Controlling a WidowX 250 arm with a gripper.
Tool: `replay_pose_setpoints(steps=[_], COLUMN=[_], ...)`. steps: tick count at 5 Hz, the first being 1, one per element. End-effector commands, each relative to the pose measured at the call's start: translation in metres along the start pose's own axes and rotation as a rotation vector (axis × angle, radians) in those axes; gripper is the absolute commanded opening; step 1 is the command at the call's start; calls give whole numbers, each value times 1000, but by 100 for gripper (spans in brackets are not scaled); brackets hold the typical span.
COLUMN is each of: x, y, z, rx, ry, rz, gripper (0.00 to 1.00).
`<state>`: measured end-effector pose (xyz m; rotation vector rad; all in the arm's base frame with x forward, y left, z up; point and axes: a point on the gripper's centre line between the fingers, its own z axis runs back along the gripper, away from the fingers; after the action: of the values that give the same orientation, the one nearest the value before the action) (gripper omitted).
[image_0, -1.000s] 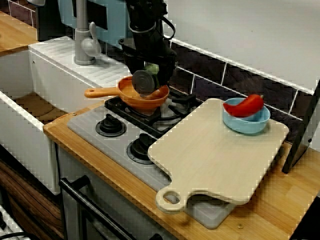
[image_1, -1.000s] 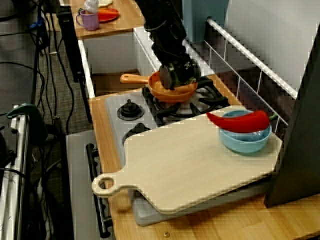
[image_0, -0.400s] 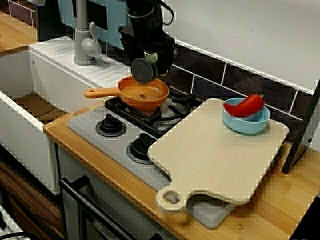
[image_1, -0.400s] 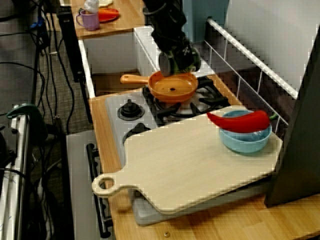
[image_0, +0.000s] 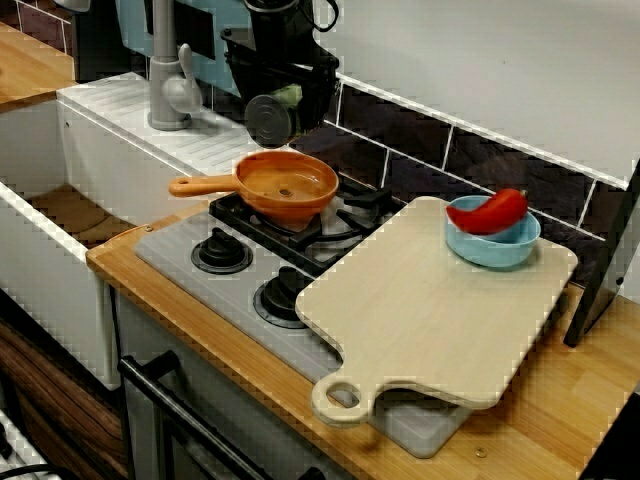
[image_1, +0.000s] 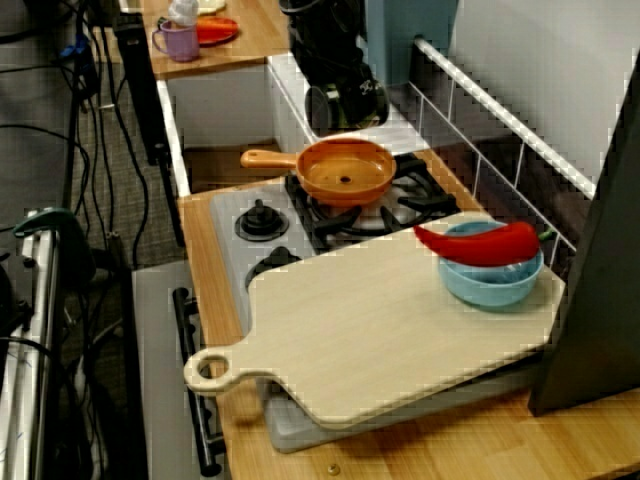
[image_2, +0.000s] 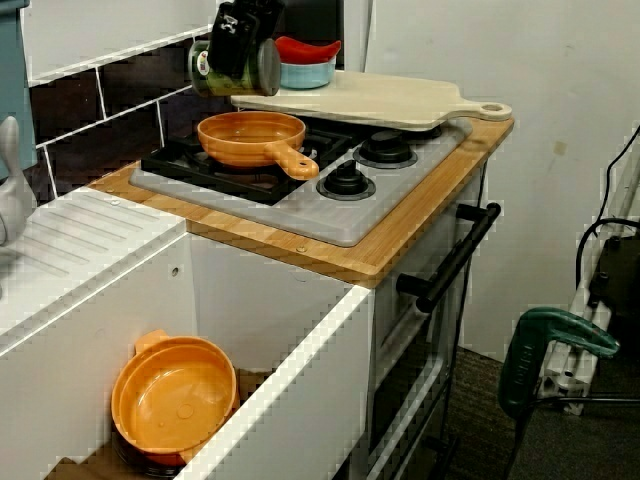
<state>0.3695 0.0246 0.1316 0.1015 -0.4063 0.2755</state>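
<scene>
**Can (image_0: 270, 118) held in the air above the orange pan (image_0: 290, 188)**

In the front view a pale cutting board (image_0: 430, 300) lies nearest, overhanging the grey stove (image_0: 175, 255) set in the wooden bench (image_0: 570, 400). At the board's far corner sits a blue bowl (image_0: 495, 248) with a red pepper (image_0: 495, 210) across it. The pan rests on a rear burner, its handle pointing toward the white sink (image_0: 50, 270). Behind and above the pan, the black fingers (image_0: 290, 70) are clenched on the can, which lies on its side clear of the pan, before the dark tiled wall (image_0: 420, 150). The view from the sink end shows an orange bowl (image_2: 175, 400) down in the basin.
</scene>
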Motion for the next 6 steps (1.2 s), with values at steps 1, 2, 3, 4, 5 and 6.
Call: replay_pose_setpoints(steps=[1, 2, 3, 4, 5, 6], x=[-4, -8, -10, -13, -15, -16], y=[-2, -1, -3, -3, -8, -14], z=[32, 33, 35, 34, 31, 32], rx=[1, -26, 18, -1, 75, 78], ry=[-54, -19, -45, -13, 1, -25], rz=[36, 54, 26, 32, -15, -85], gripper=[0, 0, 100, 0, 0, 0])
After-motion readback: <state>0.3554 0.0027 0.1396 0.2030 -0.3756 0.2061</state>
